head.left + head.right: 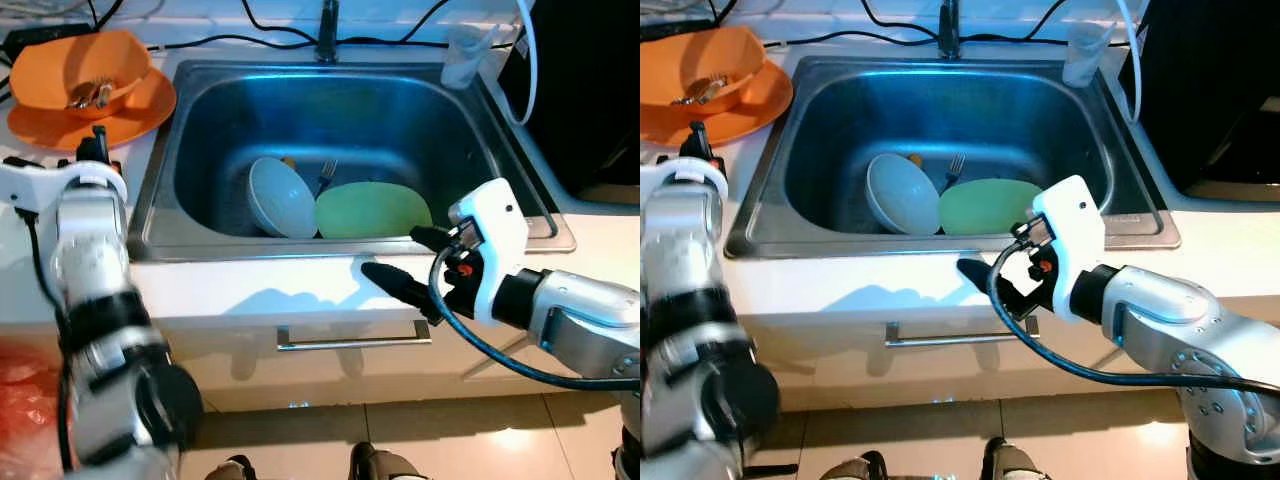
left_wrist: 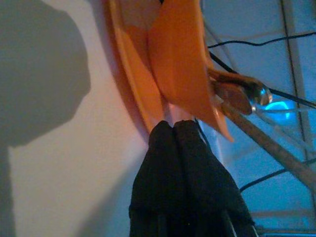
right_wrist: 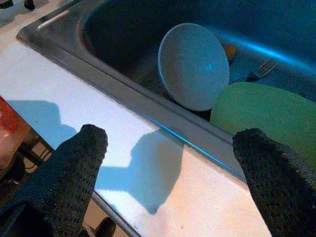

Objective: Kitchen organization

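Observation:
A steel sink (image 1: 160,180) holds a pale blue bowl (image 1: 282,197) tipped on its side, a green plate (image 1: 373,210) and a fork (image 1: 326,175). On the counter to the sink's left, an orange bowl (image 1: 85,65) with utensils (image 1: 90,95) in it rests on an orange plate (image 1: 140,110). My left gripper (image 1: 95,145) is shut, and its fingertips (image 2: 173,129) point at the orange plate's near rim. My right gripper (image 3: 173,140) stands open over the white counter strip in front of the sink, with nothing between its fingers.
A faucet (image 1: 327,35) and black cables run along the back wall. A clear cup (image 1: 465,55) stands at the sink's back right corner, beside a black appliance (image 1: 590,90). A drawer handle (image 1: 350,342) runs below the counter edge. Something red (image 1: 25,400) lies at lower left.

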Available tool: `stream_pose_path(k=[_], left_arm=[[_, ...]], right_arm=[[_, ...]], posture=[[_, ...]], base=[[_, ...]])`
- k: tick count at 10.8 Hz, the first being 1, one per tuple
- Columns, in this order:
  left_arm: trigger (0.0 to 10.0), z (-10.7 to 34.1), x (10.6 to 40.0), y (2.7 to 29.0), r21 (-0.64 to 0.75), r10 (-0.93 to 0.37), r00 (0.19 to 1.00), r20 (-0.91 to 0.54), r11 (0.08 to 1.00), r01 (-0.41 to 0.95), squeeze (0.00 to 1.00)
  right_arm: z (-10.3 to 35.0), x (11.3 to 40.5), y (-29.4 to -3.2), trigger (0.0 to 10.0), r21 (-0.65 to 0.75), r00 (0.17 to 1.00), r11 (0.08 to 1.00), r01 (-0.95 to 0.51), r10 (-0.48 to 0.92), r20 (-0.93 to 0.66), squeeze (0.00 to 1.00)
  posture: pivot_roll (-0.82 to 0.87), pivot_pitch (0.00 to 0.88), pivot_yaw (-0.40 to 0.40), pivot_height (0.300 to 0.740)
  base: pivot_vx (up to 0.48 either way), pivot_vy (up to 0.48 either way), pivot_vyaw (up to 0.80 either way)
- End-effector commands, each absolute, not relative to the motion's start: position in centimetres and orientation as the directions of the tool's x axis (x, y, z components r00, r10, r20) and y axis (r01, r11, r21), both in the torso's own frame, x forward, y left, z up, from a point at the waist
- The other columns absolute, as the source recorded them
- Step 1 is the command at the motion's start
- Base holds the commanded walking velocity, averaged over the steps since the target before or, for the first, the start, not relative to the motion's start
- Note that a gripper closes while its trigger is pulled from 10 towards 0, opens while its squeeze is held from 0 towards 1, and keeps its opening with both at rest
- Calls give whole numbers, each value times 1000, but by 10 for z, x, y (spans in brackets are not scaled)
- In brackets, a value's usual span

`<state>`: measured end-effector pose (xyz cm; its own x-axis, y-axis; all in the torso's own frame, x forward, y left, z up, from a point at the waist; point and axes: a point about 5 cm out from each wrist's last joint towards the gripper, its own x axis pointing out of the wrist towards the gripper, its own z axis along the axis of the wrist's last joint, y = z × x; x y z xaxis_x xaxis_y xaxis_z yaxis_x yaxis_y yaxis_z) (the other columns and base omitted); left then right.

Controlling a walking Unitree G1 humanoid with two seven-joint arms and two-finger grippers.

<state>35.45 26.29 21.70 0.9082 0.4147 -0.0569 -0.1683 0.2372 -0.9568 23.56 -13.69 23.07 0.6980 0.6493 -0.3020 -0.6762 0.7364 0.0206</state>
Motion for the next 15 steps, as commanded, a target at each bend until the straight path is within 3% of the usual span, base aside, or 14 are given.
stream_pose_path(k=[1,3,4,5,6,9,11,12,15], left_arm=[[0,148,338,261,-897,391,846,-362,99,-430,0],[0,149,333,262,-894,393,846,-361,112,-434,0],[1176,151,333,260,-885,382,859,-339,180,-430,0],[10000,156,334,255,-858,356,879,-317,287,-425,941],[10000,159,336,253,-851,348,891,-292,330,-408,1000],[10000,168,342,256,-723,340,915,-217,574,-385,1000],[10000,171,345,248,-637,301,935,-186,688,-348,1000],[10000,172,349,233,-543,247,957,-152,788,-290,1000],[10000,177,358,197,-482,124,988,-88,863,-152,1000]], right_arm=[[232,236,-137,10000,9,697,732,-682,653,-297,0],[232,237,-136,10000,10,694,728,-685,657,-295,0],[232,238,-136,10000,11,693,727,-686,658,-295,0],[231,238,-135,10000,12,691,725,-689,661,-291,0],[230,238,-133,10000,14,690,724,-690,663,-289,0],[228,246,-126,10000,25,691,720,-693,674,-262,0],[227,249,-124,10000,28,697,724,-690,674,-245,0],[227,250,-122,10000,27,701,725,-688,674,-234,0],[228,252,-122,10000,18,704,725,-688,674,-223,0]], posture=[[-132,209,-80,740],[-124,204,-83,740],[-120,200,-83,740],[-120,200,-83,740],[-103,196,-82,740],[-56,168,-56,740],[-44,156,-44,740],[-44,147,-41,740],[-55,135,-45,740]], base=[[0,0,0],[0,0,0],[0,0,0],[0,0,0],[0,0,0],[0,0,0],[0,0,0],[0,0,0],[0,0,0]])
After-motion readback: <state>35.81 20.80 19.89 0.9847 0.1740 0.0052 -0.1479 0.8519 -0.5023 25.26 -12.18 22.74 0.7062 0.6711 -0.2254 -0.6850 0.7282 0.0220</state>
